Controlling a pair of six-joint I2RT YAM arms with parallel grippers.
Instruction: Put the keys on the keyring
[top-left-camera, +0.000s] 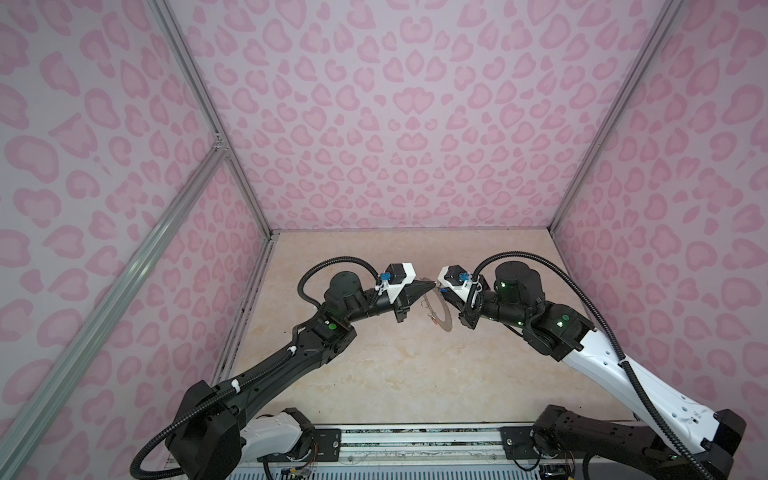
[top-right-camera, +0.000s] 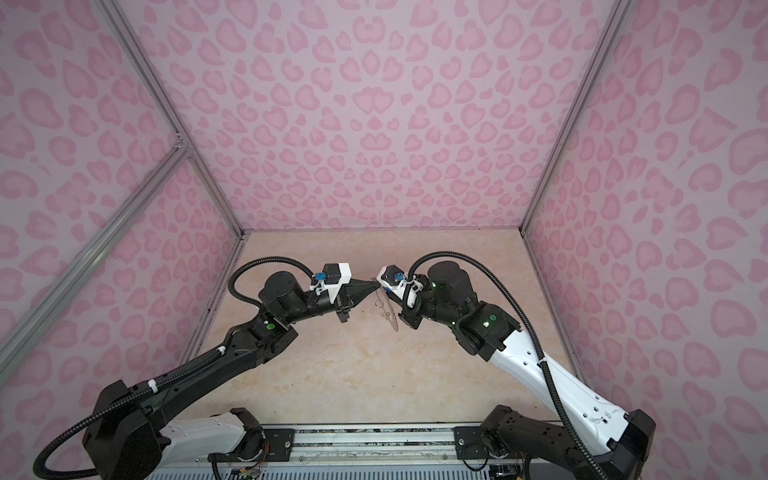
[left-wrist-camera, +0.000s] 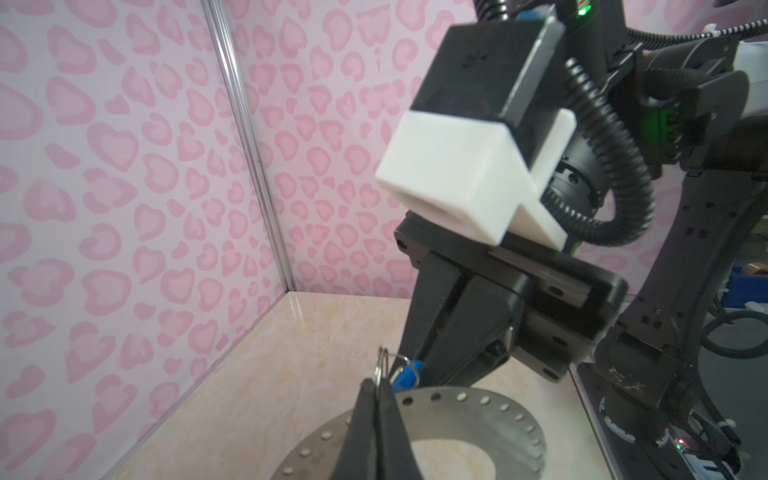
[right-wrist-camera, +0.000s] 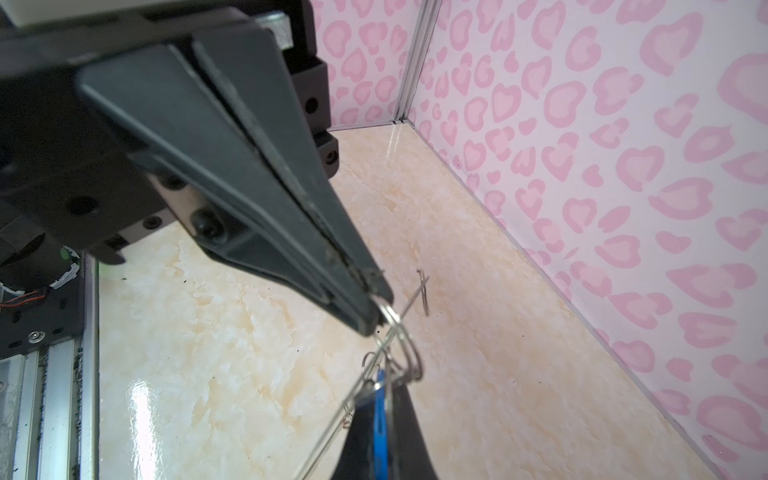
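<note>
While the left gripper (left-wrist-camera: 377, 384) is pinching its jaws shut on a wire loop (left-wrist-camera: 383, 365) at the edge of the keyring (left-wrist-camera: 478, 419), the right gripper (left-wrist-camera: 419, 368) is clamping the blue-tagged key (left-wrist-camera: 405, 378) just beside that loop, tip facing tip above the bench (left-wrist-camera: 291, 374).

left end effector (right-wrist-camera: 372, 308): clamped on keyring wire loop (right-wrist-camera: 392, 318) | right end effector (right-wrist-camera: 381, 397): gripping blue-tagged key (right-wrist-camera: 380, 432)

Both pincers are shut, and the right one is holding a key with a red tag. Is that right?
Not quite. The key in the right pincer has a blue tag, not a red one; the right wrist view shows it. Both pincers are indeed shut, the left pincer on a wire loop.
</note>
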